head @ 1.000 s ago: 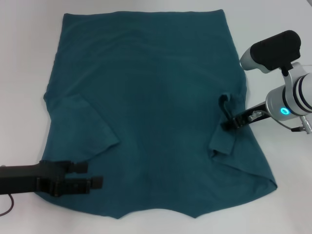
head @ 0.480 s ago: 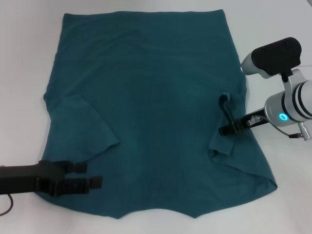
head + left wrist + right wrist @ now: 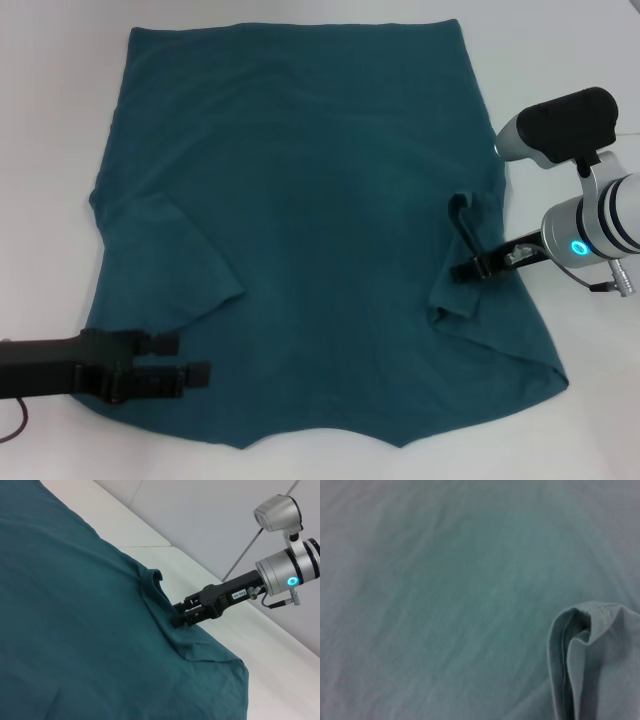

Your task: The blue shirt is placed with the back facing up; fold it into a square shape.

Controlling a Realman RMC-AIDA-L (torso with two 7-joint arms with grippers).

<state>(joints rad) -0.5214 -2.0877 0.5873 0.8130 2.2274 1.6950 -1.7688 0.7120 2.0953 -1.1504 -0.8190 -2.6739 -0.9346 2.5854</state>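
Note:
The blue shirt (image 3: 300,200) lies spread flat on the white table, plain side up. Its left sleeve (image 3: 170,260) is folded in over the body. The right sleeve (image 3: 462,215) is folded in too, with its edge standing up in a curl (image 3: 585,655). My right gripper (image 3: 458,271) sits low at that folded sleeve, its tip against the cloth (image 3: 177,621). My left gripper (image 3: 190,358) is open and hovers over the shirt's near left corner with nothing between its fingers.
White table (image 3: 50,100) surrounds the shirt on all sides. The right arm's silver wrist with a lit blue ring (image 3: 580,235) hangs over the table just past the shirt's right edge. A seam between table panels (image 3: 150,545) runs behind the shirt.
My right gripper has slid slightly toward the near edge along the folded right sleeve, while the sleeve itself stayed put. The left arm has not moved.

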